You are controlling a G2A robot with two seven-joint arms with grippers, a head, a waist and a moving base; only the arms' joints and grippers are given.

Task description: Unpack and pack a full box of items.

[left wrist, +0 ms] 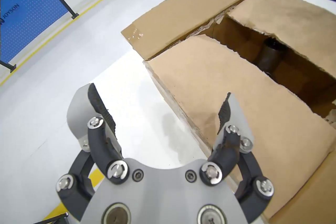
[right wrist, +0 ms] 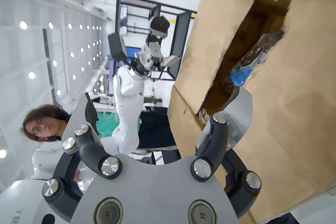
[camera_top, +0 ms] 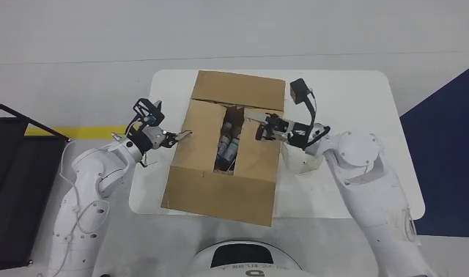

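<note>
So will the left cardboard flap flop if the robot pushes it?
It would probably bend a bit: the left flap has a torn, ragged edge, so the cardboard seems soft. It would likely swing at its fold on the box rather than slide. It looks thin, so it's probably light.

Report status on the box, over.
Left gripper open, beside box. Right gripper open at the gap between flaps. Bottles inside, partly covered.

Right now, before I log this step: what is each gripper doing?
Left gripper: open, holding nothing.
Right gripper: open, holding nothing, over the box.
</note>
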